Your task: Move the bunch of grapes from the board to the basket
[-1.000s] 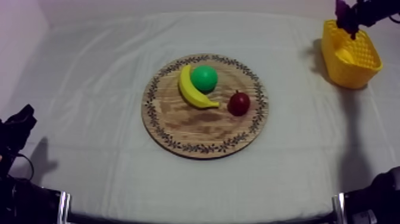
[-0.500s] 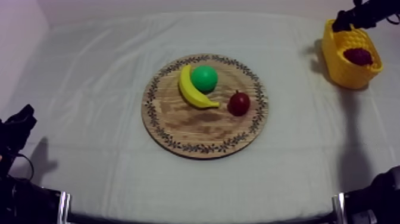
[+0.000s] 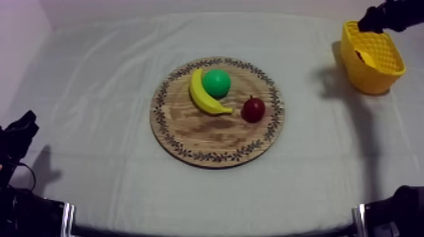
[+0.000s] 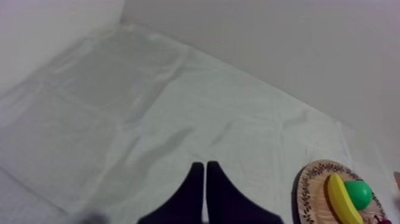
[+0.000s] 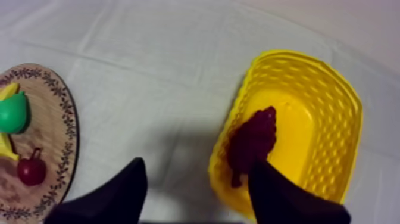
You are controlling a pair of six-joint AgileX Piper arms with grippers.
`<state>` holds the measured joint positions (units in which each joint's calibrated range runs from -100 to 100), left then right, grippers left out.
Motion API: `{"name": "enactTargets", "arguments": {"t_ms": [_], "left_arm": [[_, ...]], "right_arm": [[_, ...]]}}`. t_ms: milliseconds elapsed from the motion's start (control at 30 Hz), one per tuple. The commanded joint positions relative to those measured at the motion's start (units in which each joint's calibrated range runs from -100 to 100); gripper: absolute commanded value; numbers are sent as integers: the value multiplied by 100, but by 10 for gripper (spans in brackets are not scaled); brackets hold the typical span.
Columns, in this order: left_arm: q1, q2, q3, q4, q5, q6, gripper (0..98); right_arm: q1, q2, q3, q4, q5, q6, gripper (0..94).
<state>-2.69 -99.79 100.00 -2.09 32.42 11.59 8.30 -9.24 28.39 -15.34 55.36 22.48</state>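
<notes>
- One table (image 3: 94, 94) under a grey-white cloth was counted.
- One round wooden board (image 3: 208, 135) with a patterned rim was counted on it.
- One yellow basket (image 3: 372, 79) was counted.
- Four pieces of toy fruit were counted, one of each kind.
- One banana (image 3: 203, 96), one green pear (image 3: 216, 82) and one small red fruit (image 3: 253, 109) were counted on the board.
- One bunch of grapes (image 5: 253, 137) was counted in the basket.
- Two pincers were counted, the left pincer (image 4: 204, 165) and the right pincer (image 5: 196, 164), each with two black fingers.
</notes>
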Motion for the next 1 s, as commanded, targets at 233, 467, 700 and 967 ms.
{"name": "enactTargets", "arguments": {"t_ms": [233,467,700,967], "left_arm": [[-3,5,0,1,-1,1,1],[-3,5,0,1,-1,1,1],[-3,5,0,1,-1,0,1],[-3,5,0,1,-1,1,1]], "right_arm": [[-306,-2936,1695,353,-148,-546,276],[-530,-4589,3090,725,-566,-974,112],[-628,-6117,4818,1030,-1314,-1334,13],[-718,-7502,6425,1283,-1750,-1441,4]]}}
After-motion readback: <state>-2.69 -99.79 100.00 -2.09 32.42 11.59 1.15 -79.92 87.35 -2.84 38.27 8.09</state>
